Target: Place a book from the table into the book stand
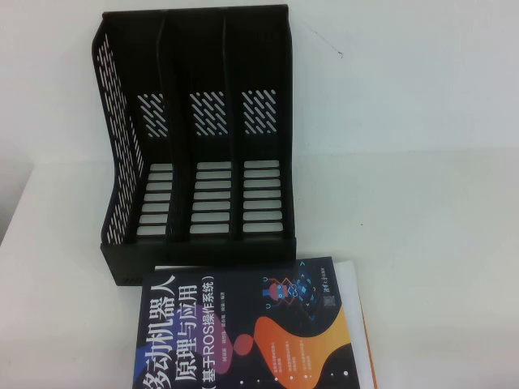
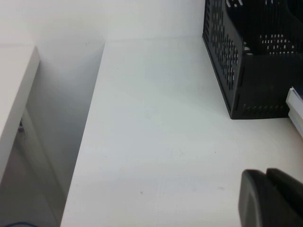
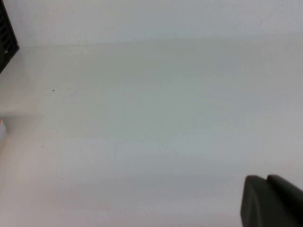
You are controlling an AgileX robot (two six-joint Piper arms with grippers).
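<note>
The book (image 1: 251, 332) is cut off by the near edge, each tool (image 2: 272, 198) (image 3: 270, 201) shows only a dark corner.

left gripper (image 2: 272, 198): matte black, rounded blocky edge, low above table
right gripper (image 3: 270, 201): same black, rounded corner

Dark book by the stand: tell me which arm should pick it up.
Left, probably. The left wrist view shows the book stand and a book edge near the left pincer. The right pincer sees mostly bare table. In the high view, the book lies flat before the stand.
</note>
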